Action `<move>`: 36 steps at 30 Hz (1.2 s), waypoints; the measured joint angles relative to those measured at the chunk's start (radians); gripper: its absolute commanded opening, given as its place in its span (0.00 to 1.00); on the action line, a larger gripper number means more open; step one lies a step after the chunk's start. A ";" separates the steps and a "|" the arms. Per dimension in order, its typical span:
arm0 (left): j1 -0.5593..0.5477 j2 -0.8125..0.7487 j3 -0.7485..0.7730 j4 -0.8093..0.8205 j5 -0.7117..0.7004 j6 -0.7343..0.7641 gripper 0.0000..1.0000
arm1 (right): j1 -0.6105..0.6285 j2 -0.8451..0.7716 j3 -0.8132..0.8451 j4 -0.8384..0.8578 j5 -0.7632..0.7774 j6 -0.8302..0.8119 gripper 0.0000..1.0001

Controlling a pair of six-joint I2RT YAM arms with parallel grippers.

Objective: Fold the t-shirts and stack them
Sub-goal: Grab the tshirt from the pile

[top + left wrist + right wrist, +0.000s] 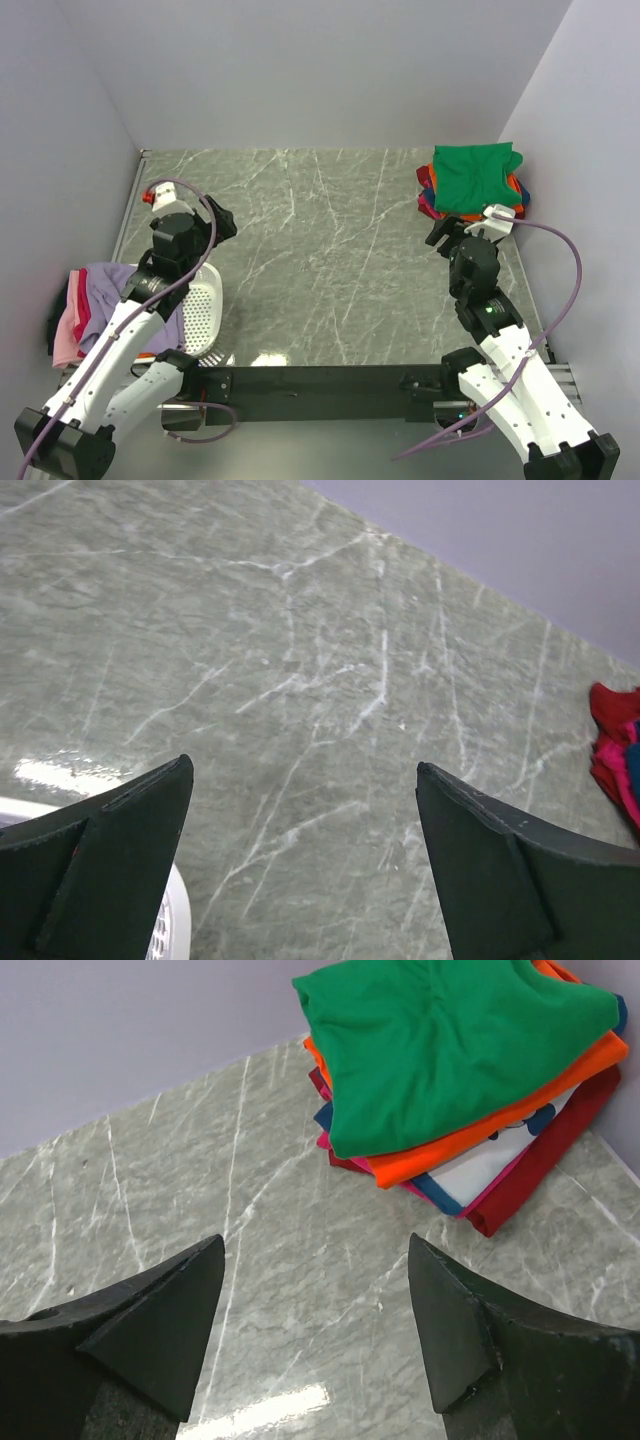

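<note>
While the unfolded t-shirts [100, 295] drape the basket [205, 308] at lower left, behind our left gripper [303, 767], that arm is nearer; our right gripper [315, 1242] faces the folded stack [475, 180] at upper right. Both gape empty.

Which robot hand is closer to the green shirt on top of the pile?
The right one. The right gripper sits just on the near side of the green shirt, open and empty. The left gripper is far across the table, by the basket.

Overhead view, two low wrist views, shared t-shirt stack [475, 180]
</note>
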 measured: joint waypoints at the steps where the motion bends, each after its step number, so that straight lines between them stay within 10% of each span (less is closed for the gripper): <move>1: 0.000 0.003 0.000 -0.004 -0.019 -0.008 0.99 | 0.000 0.000 0.000 0.000 0.000 0.000 0.80; 17: -0.001 0.007 -0.009 -0.056 -0.182 -0.122 0.99 | -0.002 0.020 0.000 0.003 0.000 0.000 0.81; 36: 0.037 0.098 0.300 -0.903 -0.534 -0.605 0.96 | -0.005 0.151 0.000 0.083 -0.177 0.084 0.82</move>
